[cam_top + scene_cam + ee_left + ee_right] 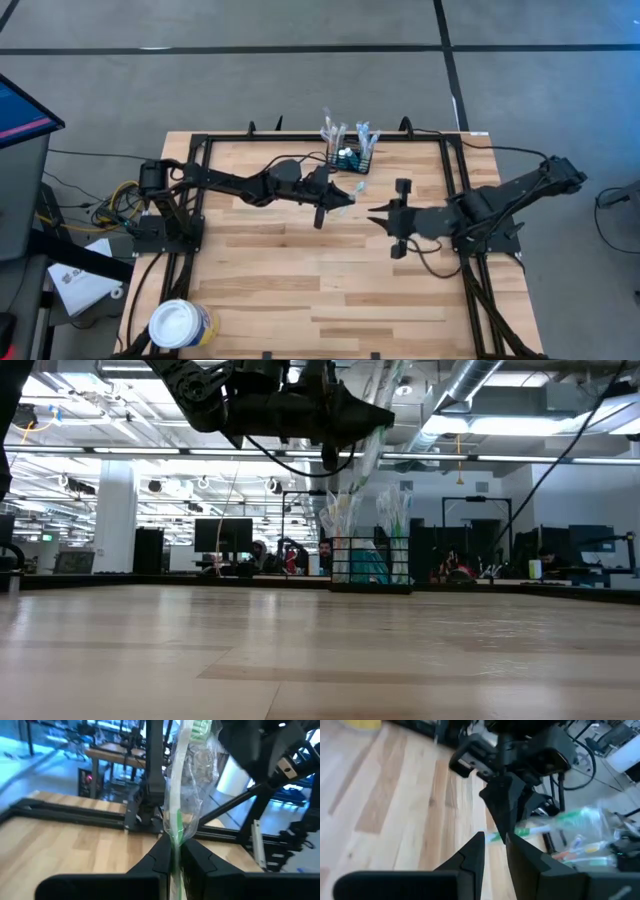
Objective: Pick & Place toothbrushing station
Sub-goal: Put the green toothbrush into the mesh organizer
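Though near left tool (345,196), caddy (351,159) apart.

Tabletop (300,270) front half open; my right hand (377,213) & caddy (350,158) crowd the back-center.

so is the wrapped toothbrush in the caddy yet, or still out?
Out. The left gripper holds the wrapped toothbrush in shut jaws, raised above the table just short of the caddy.

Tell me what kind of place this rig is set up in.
Probably an open-plan lab or office: exposed ceiling ducts, rows of desks with monitors, and a wooden table where the left pincer holds a wrapped toothbrush.
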`<state>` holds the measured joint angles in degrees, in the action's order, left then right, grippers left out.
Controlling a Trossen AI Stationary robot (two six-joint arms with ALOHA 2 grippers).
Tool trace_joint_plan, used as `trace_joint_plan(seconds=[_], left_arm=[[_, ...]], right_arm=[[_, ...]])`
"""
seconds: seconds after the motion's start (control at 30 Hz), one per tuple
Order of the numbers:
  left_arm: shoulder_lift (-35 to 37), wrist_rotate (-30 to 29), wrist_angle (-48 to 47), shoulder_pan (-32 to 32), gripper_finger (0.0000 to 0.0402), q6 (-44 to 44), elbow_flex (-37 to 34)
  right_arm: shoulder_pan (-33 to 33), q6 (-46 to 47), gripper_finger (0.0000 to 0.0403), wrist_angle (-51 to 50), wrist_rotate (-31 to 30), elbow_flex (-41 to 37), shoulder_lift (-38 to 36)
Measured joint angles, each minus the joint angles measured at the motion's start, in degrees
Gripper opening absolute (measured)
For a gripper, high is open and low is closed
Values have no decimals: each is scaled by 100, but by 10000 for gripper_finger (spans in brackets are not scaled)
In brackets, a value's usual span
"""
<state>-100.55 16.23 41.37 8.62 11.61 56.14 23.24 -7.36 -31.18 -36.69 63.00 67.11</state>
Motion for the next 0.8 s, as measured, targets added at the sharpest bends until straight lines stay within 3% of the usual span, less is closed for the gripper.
trace_joint_plan(seconds=[0.2, 0.5, 0.63, 0.8], left_arm=[[0, -380, 101, -143, 13, -263, 0], [0, -380, 280, -186, 13, -281, 0], [0, -402, 286, -186, 14, -279, 0], [0, -424, 286, -186, 14, -284, 0]], right_arm=[[-448, 58, 70, 1242, 440, -984, -682], [-1205, 138, 70, 2714, 1886, -1864, -996], [-1533, 96, 70, 2814, 2077, -1962, -992], [-1996, 95, 70, 2871, 2799, -1962, -992]])
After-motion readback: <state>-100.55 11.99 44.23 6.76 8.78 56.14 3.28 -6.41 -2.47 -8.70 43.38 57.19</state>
